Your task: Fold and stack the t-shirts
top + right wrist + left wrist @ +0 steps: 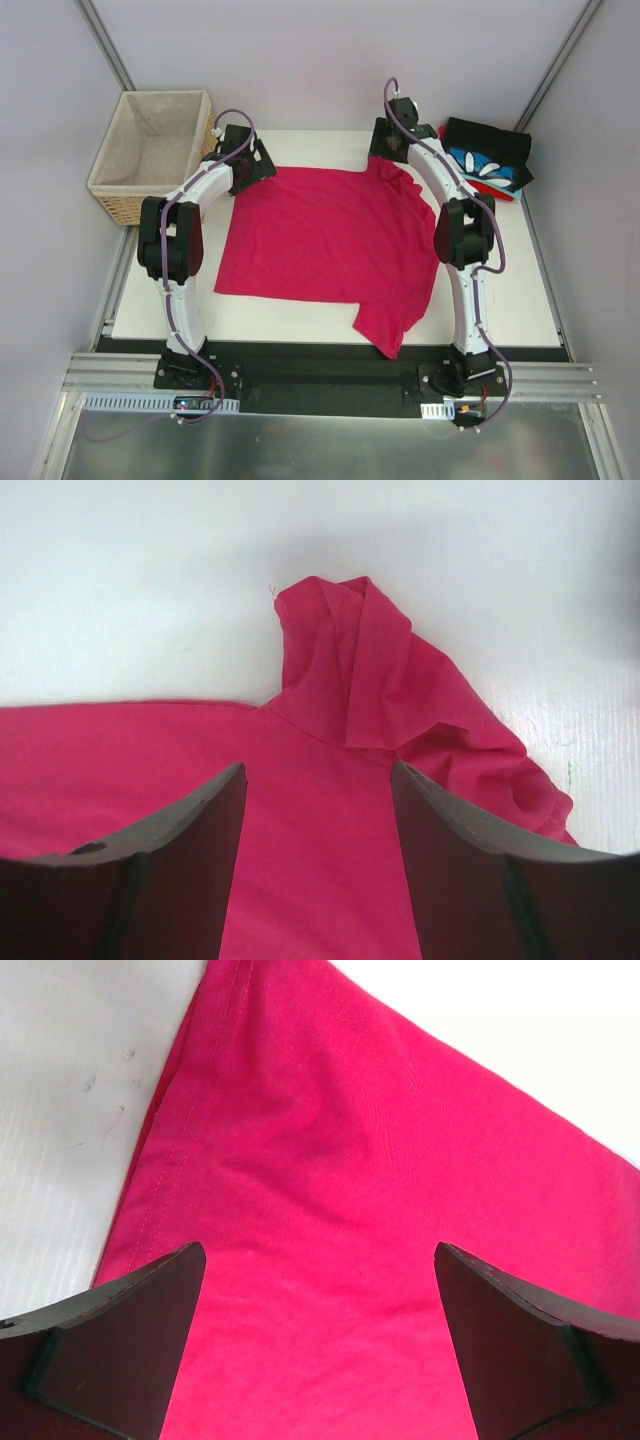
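Pink t-shirt: spread flat on the white table, between the two arms.
Long axis: left to right, with the hem at the left and the sleeves at the right; the far sleeve is bunched up.
Left claw: spread wide over the far hem corner, holding nothing.
Right claw: spread over the cloth just short of the bunched sleeve, empty.
Folded shirts: stacked at the far right corner.

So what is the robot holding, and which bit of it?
Nothing. The left gripper and right gripper are both open over the pink shirt, gripping none of it.
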Robot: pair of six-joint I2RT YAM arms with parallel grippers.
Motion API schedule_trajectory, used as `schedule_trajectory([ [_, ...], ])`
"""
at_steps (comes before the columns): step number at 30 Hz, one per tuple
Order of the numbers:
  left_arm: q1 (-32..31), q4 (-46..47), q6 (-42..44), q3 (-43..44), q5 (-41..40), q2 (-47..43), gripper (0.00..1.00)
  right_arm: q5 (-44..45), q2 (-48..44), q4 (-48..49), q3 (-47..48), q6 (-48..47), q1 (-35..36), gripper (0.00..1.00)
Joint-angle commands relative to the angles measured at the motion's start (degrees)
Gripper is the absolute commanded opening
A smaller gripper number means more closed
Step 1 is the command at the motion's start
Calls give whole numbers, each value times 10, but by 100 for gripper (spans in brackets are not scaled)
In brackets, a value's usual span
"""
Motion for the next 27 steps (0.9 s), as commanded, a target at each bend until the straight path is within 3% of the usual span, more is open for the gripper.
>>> schedule_trajectory([
  [1, 9, 16, -5, -8, 0, -15, 99, 7, 22, 18, 17, 8, -1, 59],
  [15, 9, 26, -16, -14, 9, -18, 99, -2, 67, 24, 29, 24, -7, 54],
  [22, 10, 29, -15, -17, 8, -21, 99, -3, 74, 26, 31, 30, -15, 42],
  [27, 12, 28, -13, -17, 7, -24, 99, -7, 81, 26, 29, 35, -20, 41],
])
